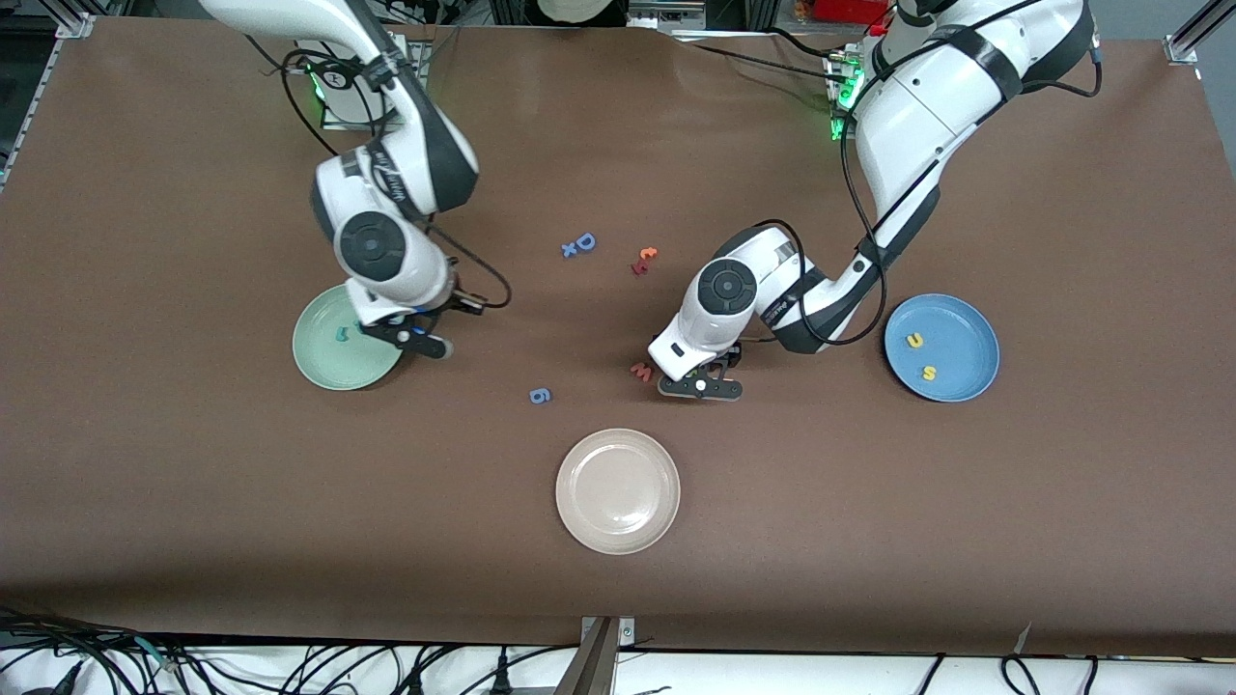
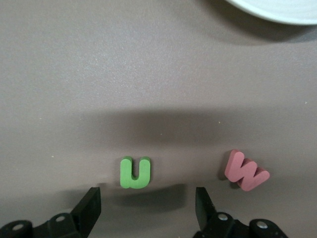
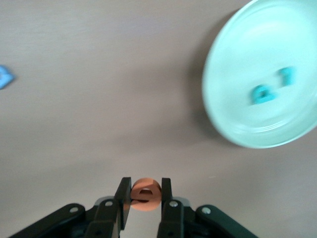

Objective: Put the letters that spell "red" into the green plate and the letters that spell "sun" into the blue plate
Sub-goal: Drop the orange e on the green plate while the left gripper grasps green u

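Observation:
My right gripper (image 3: 145, 198) is shut on the orange e (image 3: 145, 194) and hangs just off the rim of the green plate (image 1: 319, 362). In that plate (image 3: 237, 119) lie the teal d (image 3: 261, 94) and teal r (image 3: 286, 75); the front view shows only one teal letter (image 1: 340, 334). My left gripper (image 2: 146, 208) is low over the table and open, its fingers (image 2: 91, 206) on either side of the green n (image 2: 134, 172) without touching it. The blue plate (image 1: 970, 323) holds the yellow u (image 1: 913, 340) and yellow s (image 1: 929, 372).
A pink w (image 2: 246, 171) lies beside the n, close to the left gripper (image 1: 700, 386). A beige-white plate (image 1: 618, 490) sits nearer the front camera. A blue g (image 1: 541, 395), a blue D (image 1: 584, 241) and small red-orange letters (image 1: 644, 259) lie mid-table.

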`<state>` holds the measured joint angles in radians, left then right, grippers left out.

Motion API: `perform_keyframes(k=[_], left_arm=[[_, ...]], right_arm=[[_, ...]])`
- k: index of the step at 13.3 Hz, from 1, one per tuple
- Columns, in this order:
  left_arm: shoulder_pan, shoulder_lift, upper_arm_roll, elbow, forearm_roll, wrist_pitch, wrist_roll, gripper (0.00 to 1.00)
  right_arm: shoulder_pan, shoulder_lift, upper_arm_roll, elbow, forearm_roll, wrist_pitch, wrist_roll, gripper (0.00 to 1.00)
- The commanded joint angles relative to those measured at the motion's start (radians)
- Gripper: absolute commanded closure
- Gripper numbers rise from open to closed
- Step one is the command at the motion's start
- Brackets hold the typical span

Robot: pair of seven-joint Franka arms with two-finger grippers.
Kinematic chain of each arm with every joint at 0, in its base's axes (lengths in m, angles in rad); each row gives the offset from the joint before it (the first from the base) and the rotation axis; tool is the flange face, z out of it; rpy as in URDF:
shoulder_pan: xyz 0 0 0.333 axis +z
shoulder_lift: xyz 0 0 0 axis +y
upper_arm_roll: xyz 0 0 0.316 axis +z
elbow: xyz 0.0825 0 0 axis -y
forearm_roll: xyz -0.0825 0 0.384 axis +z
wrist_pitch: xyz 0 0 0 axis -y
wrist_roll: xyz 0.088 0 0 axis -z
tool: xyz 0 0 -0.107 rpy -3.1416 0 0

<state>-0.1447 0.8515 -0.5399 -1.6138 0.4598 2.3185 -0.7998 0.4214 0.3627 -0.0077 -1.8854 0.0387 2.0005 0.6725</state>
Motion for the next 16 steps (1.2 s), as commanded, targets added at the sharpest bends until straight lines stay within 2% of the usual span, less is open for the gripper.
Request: perform_keyframes(k=[1,3,7,9,12,13,14,15,16], left_arm=[[-0.007,-0.005,0.017,-0.011,0.034,0.019,-0.024,0.18],[-0.007,-0.005,0.018,-0.011,0.033,0.035,-0.027,0.22],[-0.009,-0.003,0.028,-0.009,0.033,0.041,-0.041,0.33],[-0.009,-0.003,0.028,-0.009,0.033,0.041,-0.042,0.42],[-0.01,-0.003,0.028,-0.011,0.034,0.041,-0.07,0.62],[-0.01,-0.003,0.028,-0.011,0.034,0.041,-0.071,0.63],[-0.01,-0.003,0.028,-0.011,0.034,0.041,-0.081,0.66],[-0.012,-0.003,0.029,-0.011,0.034,0.041,-0.091,0.68],[-0.016,-0.003,0.029,-0.011,0.034,0.041,-0.096,0.7]], right_arm=[[0.004,-0.021,-0.107,-0.037,0.026,-0.043,-0.213,0.8],[0.002,-0.019,-0.182,-0.084,0.027,-0.026,-0.339,0.8],[-0.018,0.002,-0.268,-0.188,0.027,0.093,-0.503,0.8],[-0.045,0.019,-0.268,-0.231,0.027,0.168,-0.536,0.8],[-0.047,0.028,-0.268,-0.244,0.027,0.185,-0.544,0.76],[-0.049,0.034,-0.268,-0.244,0.027,0.185,-0.545,0.7],[-0.049,0.036,-0.268,-0.242,0.027,0.185,-0.545,0.59],[-0.049,0.039,-0.268,-0.242,0.027,0.185,-0.545,0.33],[-0.049,0.038,-0.268,-0.239,0.027,0.184,-0.544,0.14]])
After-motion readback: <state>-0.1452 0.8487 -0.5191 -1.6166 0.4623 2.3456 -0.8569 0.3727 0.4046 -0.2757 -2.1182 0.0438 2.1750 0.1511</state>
